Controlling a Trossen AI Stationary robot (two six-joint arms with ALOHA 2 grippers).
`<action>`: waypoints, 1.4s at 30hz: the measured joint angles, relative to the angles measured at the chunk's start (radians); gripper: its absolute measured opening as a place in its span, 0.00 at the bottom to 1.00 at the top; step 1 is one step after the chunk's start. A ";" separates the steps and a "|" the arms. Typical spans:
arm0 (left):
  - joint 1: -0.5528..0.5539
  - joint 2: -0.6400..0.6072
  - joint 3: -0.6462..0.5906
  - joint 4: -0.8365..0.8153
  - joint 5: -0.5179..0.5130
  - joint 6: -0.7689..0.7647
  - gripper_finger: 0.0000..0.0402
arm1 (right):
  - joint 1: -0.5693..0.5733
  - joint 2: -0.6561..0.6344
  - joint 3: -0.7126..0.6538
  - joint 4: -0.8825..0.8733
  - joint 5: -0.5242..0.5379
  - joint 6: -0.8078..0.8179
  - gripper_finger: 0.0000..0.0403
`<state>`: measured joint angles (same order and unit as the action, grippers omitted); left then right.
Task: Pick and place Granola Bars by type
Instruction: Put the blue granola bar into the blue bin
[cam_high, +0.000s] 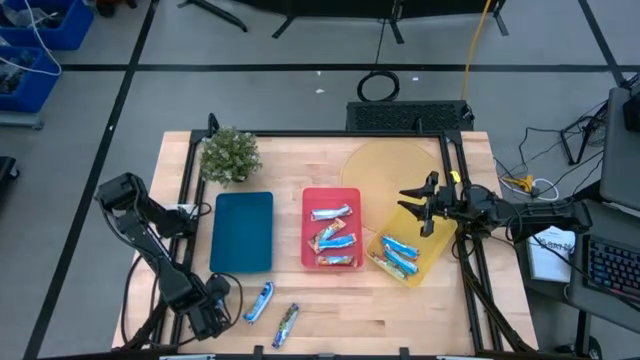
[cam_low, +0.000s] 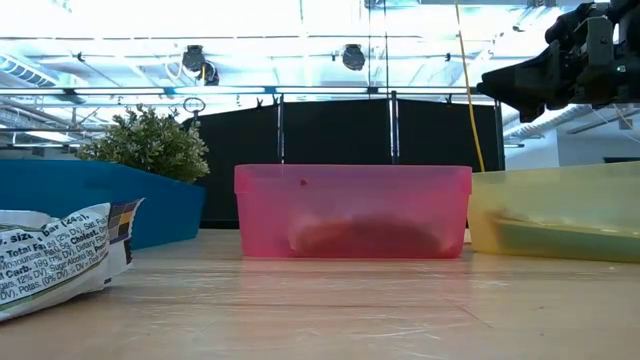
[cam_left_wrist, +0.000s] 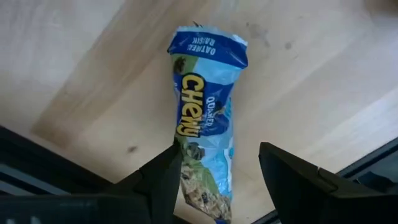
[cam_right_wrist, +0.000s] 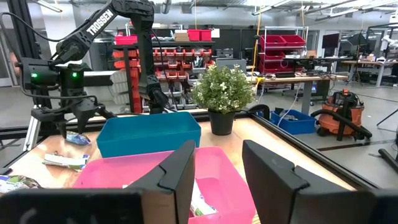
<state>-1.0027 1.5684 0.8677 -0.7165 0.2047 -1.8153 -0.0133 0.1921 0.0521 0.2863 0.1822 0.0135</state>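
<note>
A blue foil granola bar lies flat on the bare wood near the table's near edge, with a greenish one to its right. My left gripper is open and low beside the blue bar. In the left wrist view its fingers straddle one end of a third bar. Several bars lie in the red tray, and others in the yellow tray. My right gripper hangs open above the yellow tray's far end, touching nothing. My left gripper stands open with the third bar's end between its fingers. One finger is right against the wrapper's side edge; whether it touches, I cannot tell. The bar lies flat on the table.
The blue tray sits left of the red tray, and the small green plant stands at the far left corner. A round pale mat lies beyond the yellow tray. Black frame rails run along the table's sides. Bare wood stretches along the near edge.
</note>
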 joint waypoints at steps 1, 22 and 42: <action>0.000 0.000 0.000 -0.004 0.000 0.000 0.56 | 0.000 0.000 0.000 0.000 0.000 0.000 0.31; 0.025 0.123 0.001 0.067 0.084 0.233 0.43 | 0.000 0.000 0.000 0.000 0.000 0.000 0.31; 0.108 -0.137 0.227 -0.326 -0.339 0.490 0.06 | 0.000 0.000 0.000 -0.003 0.000 0.000 0.31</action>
<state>-0.8947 1.4318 1.0948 -1.0430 -0.1343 -1.3253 -0.0132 0.1921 0.0521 0.2836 0.1822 0.0139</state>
